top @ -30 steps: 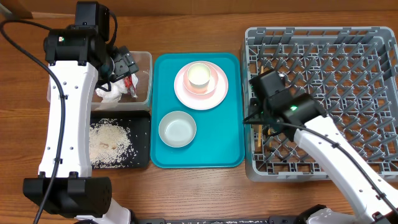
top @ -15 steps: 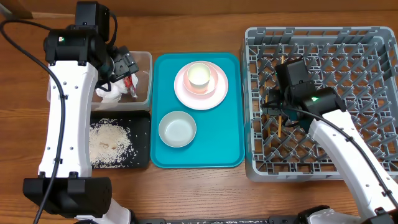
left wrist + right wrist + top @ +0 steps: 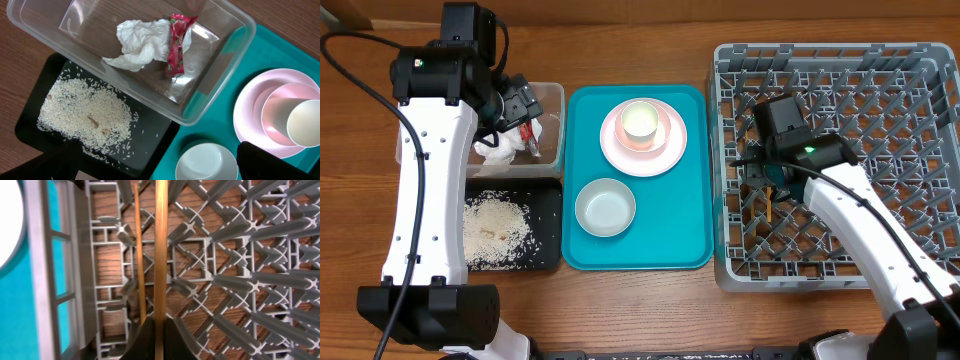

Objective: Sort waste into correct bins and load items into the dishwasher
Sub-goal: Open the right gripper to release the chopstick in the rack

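Wooden chopsticks (image 3: 160,240), two, gripped in right jaws over one grey rack (image 3: 880,100); left jaws open.

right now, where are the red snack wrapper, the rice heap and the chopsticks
red snack wrapper (image 3: 176,45), left wrist view, middle of its crinkled length
rice heap (image 3: 82,112), left wrist view, centre of the pile
chopsticks (image 3: 161,250), right wrist view, shaft of the nearer stick

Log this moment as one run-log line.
left gripper: open above clear tub | right gripper: shut on chopstick over dish rack | pending: plate, cup, bowl on teal tray
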Robot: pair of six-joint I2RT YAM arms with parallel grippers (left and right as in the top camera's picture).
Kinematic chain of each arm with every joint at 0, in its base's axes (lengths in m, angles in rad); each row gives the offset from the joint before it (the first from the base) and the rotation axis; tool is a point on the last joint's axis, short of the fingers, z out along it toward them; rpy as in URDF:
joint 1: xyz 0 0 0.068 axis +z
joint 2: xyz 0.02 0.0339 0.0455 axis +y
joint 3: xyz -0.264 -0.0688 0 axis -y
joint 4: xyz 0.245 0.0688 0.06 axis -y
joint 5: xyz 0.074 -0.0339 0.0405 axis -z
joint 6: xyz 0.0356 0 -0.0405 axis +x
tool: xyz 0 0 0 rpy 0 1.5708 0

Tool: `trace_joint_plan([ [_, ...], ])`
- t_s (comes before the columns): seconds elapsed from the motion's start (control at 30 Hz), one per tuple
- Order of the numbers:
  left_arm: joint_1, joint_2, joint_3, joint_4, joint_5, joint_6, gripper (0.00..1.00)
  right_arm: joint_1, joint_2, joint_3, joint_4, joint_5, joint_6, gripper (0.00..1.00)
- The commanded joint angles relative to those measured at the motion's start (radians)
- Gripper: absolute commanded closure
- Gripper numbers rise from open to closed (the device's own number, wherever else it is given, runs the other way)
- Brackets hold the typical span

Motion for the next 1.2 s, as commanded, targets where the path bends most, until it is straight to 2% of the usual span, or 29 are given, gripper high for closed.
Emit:
trace_joint_plan([
  [0.0,0.000,-0.002,0.007,0.002,-0.009,0.002,0.00,-0.010,0.012,-0.004,0.008,0.054,-0.016,0.96],
  [0.13,0.000,-0.002,0.007,0.002,-0.009,0.002,0.00,-0.010,0.015,-0.004,0.008,0.057,-0.016,0.95],
  [0.2,0.000,-0.002,0.007,0.002,-0.010,0.002,0.00,-0.010,0.015,-0.005,0.007,0.057,-0.016,0.85],
  [0.5,0.000,-0.002,0.007,0.002,-0.009,0.002,0.00,-0.010,0.015,-0.005,0.005,0.057,-0.016,0.71],
  [0.9,0.000,-0.002,0.007,0.002,-0.009,0.002,0.00,-0.010,0.014,-0.004,0.000,0.050,-0.008,0.67],
  [0.97,0.000,-0.002,0.007,0.002,-0.010,0.002,0.00,-0.003,0.014,-0.002,-0.001,-0.044,-0.004,0.71],
  [1.17,0.000,-0.002,0.007,0.002,-0.010,0.002,0.00,0.012,0.014,-0.002,0.007,-0.366,-0.004,0.71],
])
